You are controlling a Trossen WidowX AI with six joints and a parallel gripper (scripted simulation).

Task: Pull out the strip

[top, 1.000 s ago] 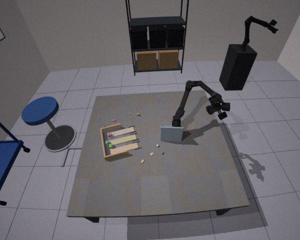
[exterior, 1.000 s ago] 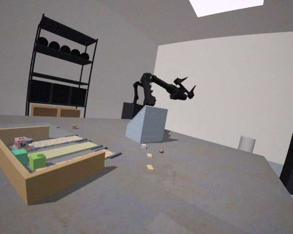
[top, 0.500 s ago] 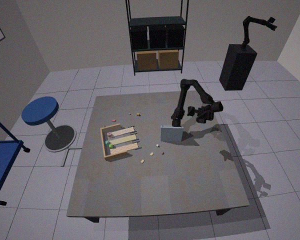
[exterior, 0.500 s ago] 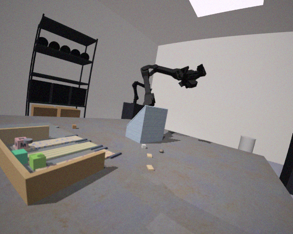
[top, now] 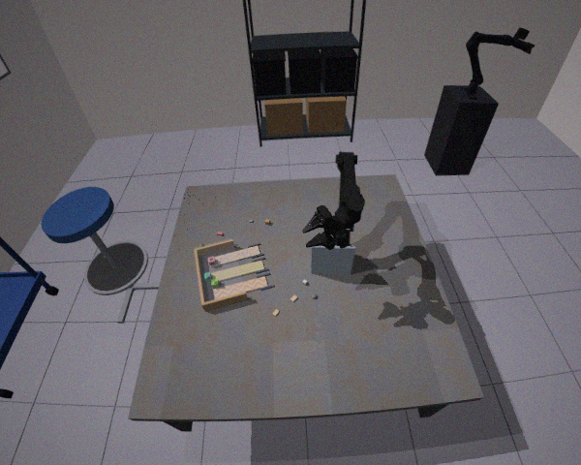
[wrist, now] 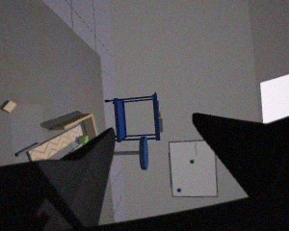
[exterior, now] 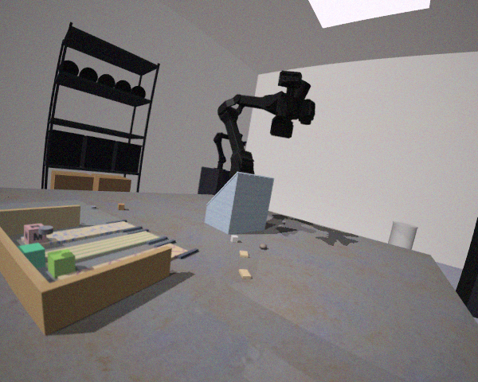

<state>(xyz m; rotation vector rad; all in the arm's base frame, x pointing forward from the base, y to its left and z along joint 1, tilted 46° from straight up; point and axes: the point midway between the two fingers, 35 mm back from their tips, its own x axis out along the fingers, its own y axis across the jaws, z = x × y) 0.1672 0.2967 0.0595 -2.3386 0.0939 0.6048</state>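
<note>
My gripper (top: 315,226) hangs wide and empty above mid-table. The labelled cube (exterior: 34,232) sits on the far strip (exterior: 88,230) in the tray (exterior: 103,280) near the left edge; I should approach low and pinch only that strip's protruding end

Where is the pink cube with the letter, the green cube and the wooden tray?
pink cube (exterior: 34,232): exterior view, on its lettered front face.
green cube (exterior: 61,263): exterior view, on its front face.
wooden tray (exterior: 107,279): exterior view, on its near wall.

Wide-open gripper (wrist: 151,144) frames a blue cart (wrist: 135,117) and stool (wrist: 144,153) (tray (wrist: 63,140) at left, a zigzag strip (wrist: 53,145) inside).
</note>
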